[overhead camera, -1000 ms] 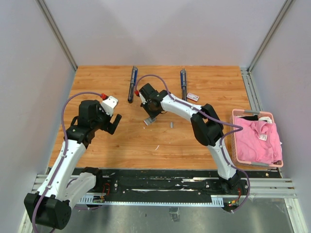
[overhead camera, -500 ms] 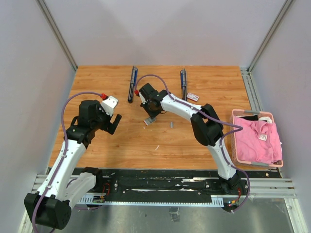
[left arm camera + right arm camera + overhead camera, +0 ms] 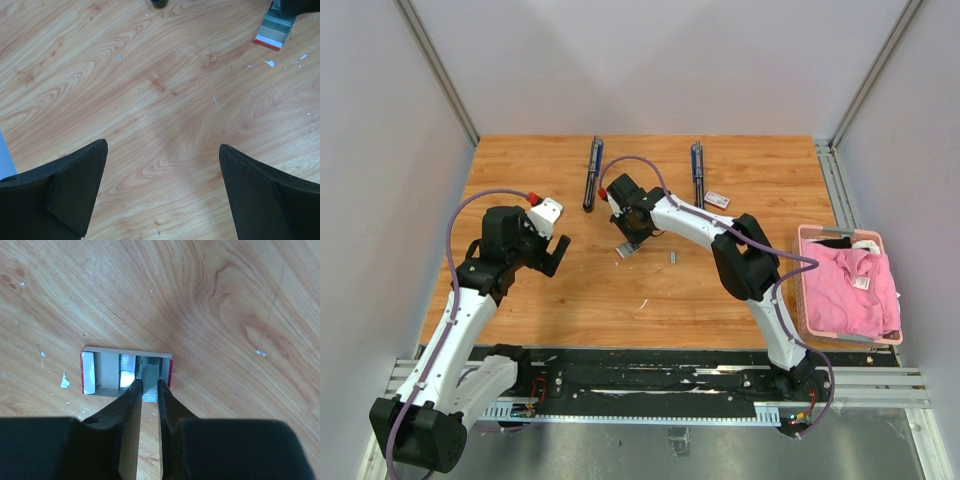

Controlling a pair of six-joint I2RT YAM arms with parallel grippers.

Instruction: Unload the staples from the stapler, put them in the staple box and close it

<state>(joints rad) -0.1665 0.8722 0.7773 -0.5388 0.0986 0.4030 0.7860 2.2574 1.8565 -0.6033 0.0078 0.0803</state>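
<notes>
Two dark blue staplers lie at the back of the table, one (image 3: 592, 172) on the left and one (image 3: 697, 172) on the right. My right gripper (image 3: 149, 382) is shut on a short grey strip of staples (image 3: 149, 376), held over an open white box with red ends (image 3: 102, 371) that has more silvery strips inside. From above, that gripper (image 3: 632, 238) stands over the box (image 3: 626, 251). Another loose strip of staples (image 3: 673, 257) lies on the wood to the right. My left gripper (image 3: 162, 150) hangs open over bare wood, left of the box (image 3: 272, 35).
A small flat white box with red marking (image 3: 717, 200) lies beside the right stapler. A pink basket of pink cloth (image 3: 844, 284) stands off the table's right edge. Small white flecks (image 3: 270, 63) dot the wood near the box.
My right wrist has edged very slightly down and toward the front with the strip still held. The left arm has not moved.
</notes>
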